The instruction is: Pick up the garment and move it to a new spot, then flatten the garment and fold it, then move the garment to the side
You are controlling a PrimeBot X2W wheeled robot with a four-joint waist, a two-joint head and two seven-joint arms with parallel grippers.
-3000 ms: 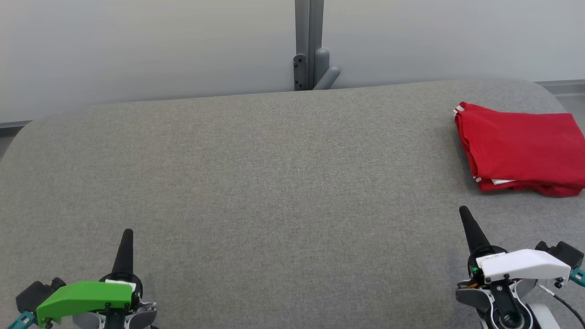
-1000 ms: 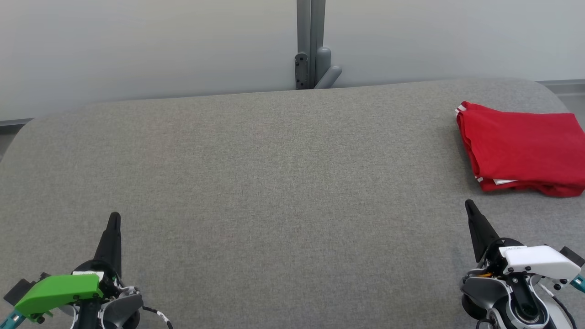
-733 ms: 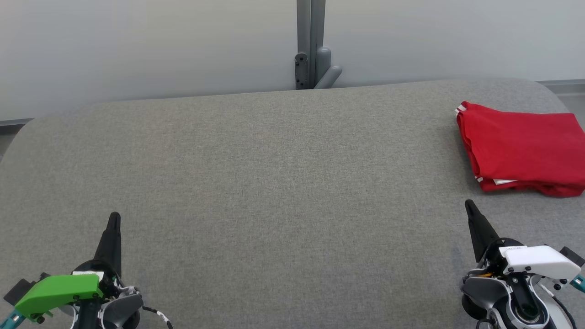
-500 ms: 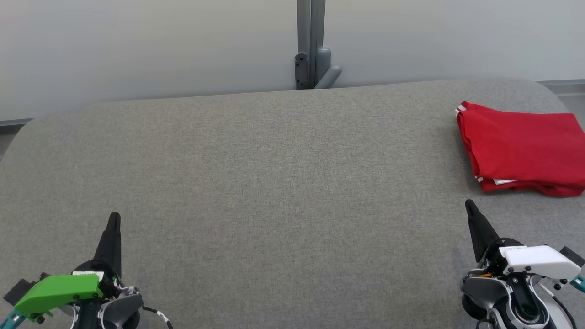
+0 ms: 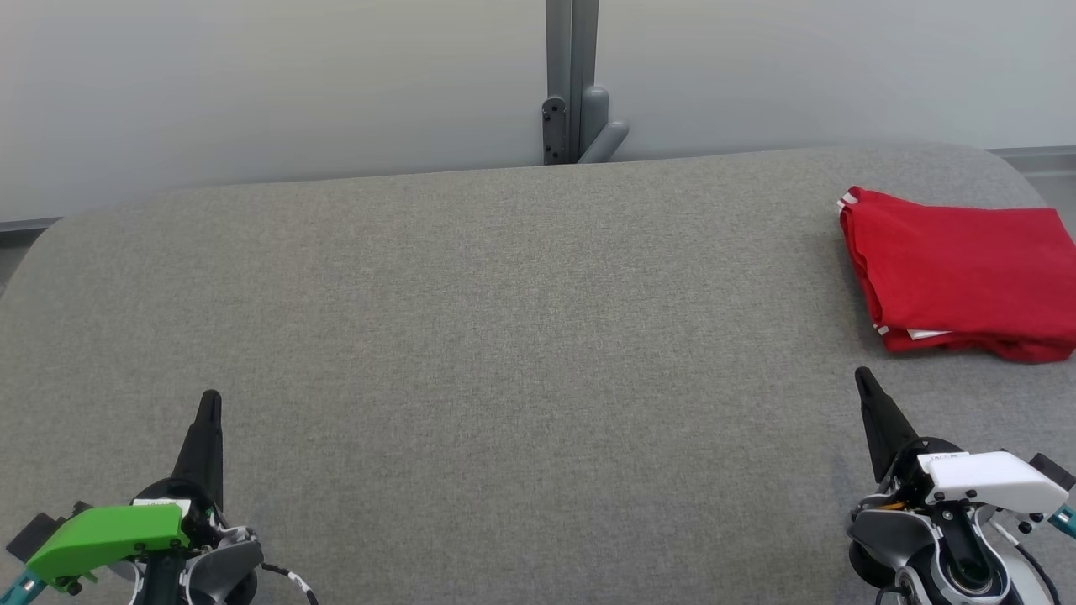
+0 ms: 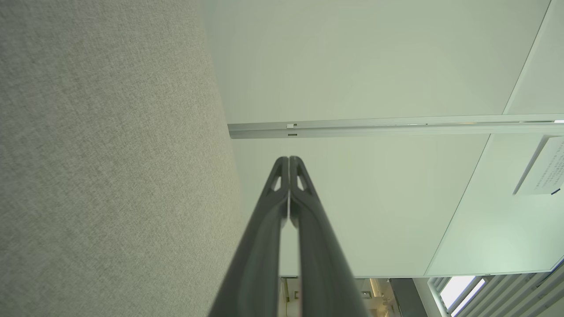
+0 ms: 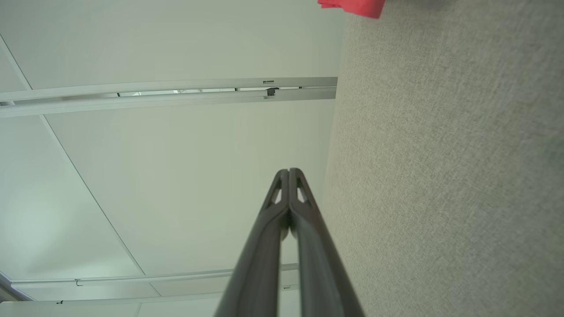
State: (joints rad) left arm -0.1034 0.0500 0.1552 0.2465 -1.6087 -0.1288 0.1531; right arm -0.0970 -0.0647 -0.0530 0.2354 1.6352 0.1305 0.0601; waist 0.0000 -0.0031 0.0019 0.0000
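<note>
- A sheet of paper (image 6: 544,169) is stuck on a wall panel in the left wrist view. It carries lines of small print that are too fine to read.
- The white cover (image 5: 988,472) on the right wrist has a short dark marking on top, too small to make out.
- The garment (image 5: 958,281) is plain red soft cloth, folded into a rough rectangle of several layers. It lies at the far right of the worktop (image 5: 504,336), running off the picture's right edge.
- White edging (image 5: 845,200) shows at the garment's far left corner, and a white patch (image 5: 925,334) peeks from between the layers at the near edge. No writing can be read on either.
- In the right wrist view a corner of the garment (image 7: 352,6) shows at the top edge.
- The worktop is covered in grey woven fabric with a fine speckled weave, and its far corners are rounded.
- The left claw (image 5: 210,399) is closed on nothing. Its two dark, tapering fingers are pressed together into one point (image 6: 289,158), and a glossy green cover (image 5: 105,533) sits on its wrist.
- The right claw (image 5: 861,374) is likewise closed and empty, fingers meeting at the tip (image 7: 288,170). It is near the garment's near edge but apart from it.
- A grey metal post (image 5: 570,76) stands against the smooth pale wall (image 5: 252,84) behind the worktop.
</note>
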